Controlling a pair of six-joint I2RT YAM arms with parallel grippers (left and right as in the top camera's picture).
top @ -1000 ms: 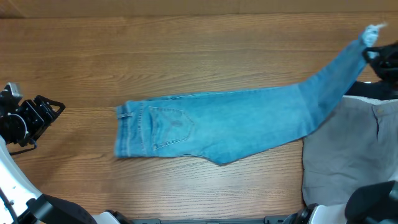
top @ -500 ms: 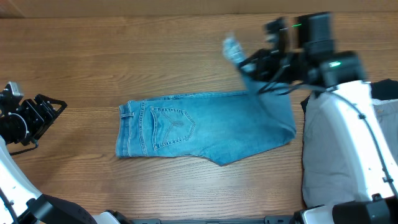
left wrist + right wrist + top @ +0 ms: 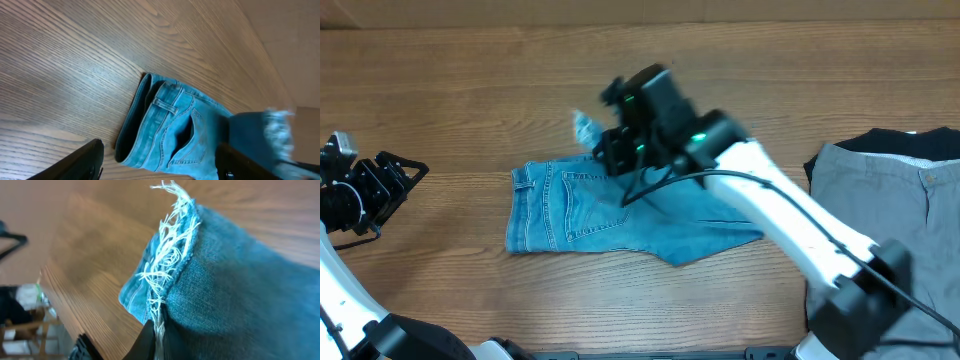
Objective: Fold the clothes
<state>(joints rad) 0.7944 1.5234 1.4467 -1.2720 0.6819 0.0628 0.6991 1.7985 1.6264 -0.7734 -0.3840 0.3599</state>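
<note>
The light blue jeans (image 3: 580, 210) lie mid-table with the waistband to the left and a stitched back pocket up. My right gripper (image 3: 603, 140) is shut on the frayed ankle hem (image 3: 584, 127) and holds it in the air above the waistband end, the legs doubled back over the seat. In the right wrist view the frayed hem (image 3: 170, 260) is pinched in my right gripper (image 3: 159, 340). My left gripper (image 3: 408, 172) stands open at the table's left edge, well clear of the jeans. Its wrist view shows the waistband (image 3: 160, 125) ahead of the open left gripper (image 3: 160, 167).
Grey trousers (image 3: 880, 230) lie at the right edge with a black garment (image 3: 910, 140) behind them. My right arm (image 3: 790, 220) stretches across the table over the folded legs. Bare wood lies between my left gripper and the waistband.
My right arm has swept from the far right to the left, carrying the frayed hem over the jeans toward the waistband. The left arm has not moved.
</note>
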